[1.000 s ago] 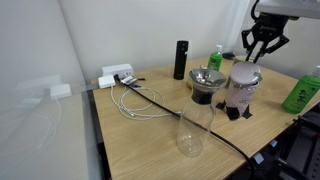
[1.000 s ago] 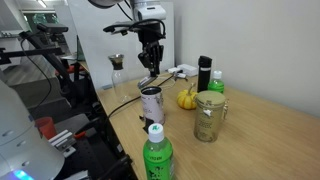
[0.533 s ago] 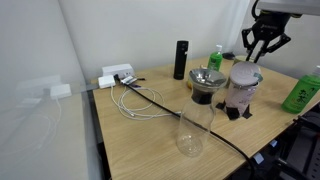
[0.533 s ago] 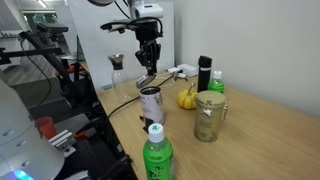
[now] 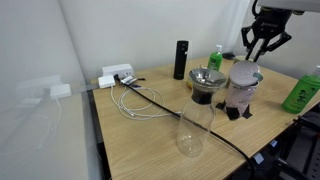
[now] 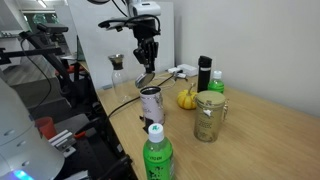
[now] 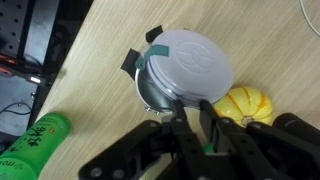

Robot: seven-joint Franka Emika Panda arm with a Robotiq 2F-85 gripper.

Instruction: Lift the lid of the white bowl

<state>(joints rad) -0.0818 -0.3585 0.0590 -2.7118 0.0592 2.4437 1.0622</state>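
— What differs from a moment ago?
— The gripper (image 6: 146, 66) has crept upward, the lid (image 7: 190, 62) with it.
— Its grip?
— Clamped on the lid's rim, which hangs just above the white bowl (image 6: 151, 104) by the table (image 6: 250, 130) edge.
— Around it?
— A yellow gourd (image 7: 246, 104) and a dark pot (image 5: 207, 82) beside the bowl; a green bottle (image 7: 33, 146) stands apart.

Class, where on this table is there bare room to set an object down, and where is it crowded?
Free: the near corner bordered by the cable tangle and the glass carafe; the stretch past the olive-gold canister. Crowded: around the dark pot, white bowl and the green bottle behind them.
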